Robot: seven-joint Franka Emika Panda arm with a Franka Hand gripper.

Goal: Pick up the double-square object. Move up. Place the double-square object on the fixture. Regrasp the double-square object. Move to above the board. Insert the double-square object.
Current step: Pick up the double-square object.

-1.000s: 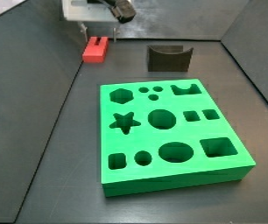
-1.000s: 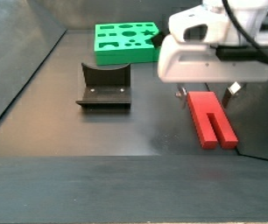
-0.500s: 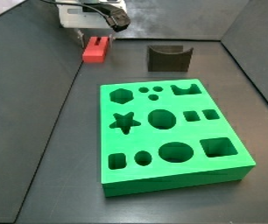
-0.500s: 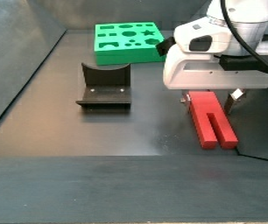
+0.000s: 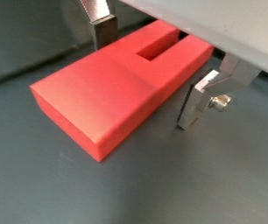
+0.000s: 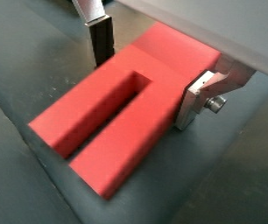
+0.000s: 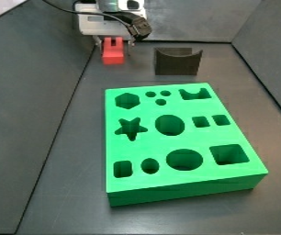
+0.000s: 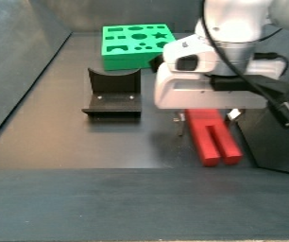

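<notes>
You are looking at a lab robot test cell: a dark grey floor [image 7: 57,147] walled by grey panels is carrying only a green board [image 7: 180,136] of shaped cut-outs, a dark fixture [image 8: 111,95], and the gripper [image 8: 208,112] straddling a red double-square object [image 8: 212,137].

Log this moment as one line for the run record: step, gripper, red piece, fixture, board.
step: pick up | gripper: straddling piece, open | double-square object: between fingers, on floor | fixture: empty | board: slots empty
</notes>
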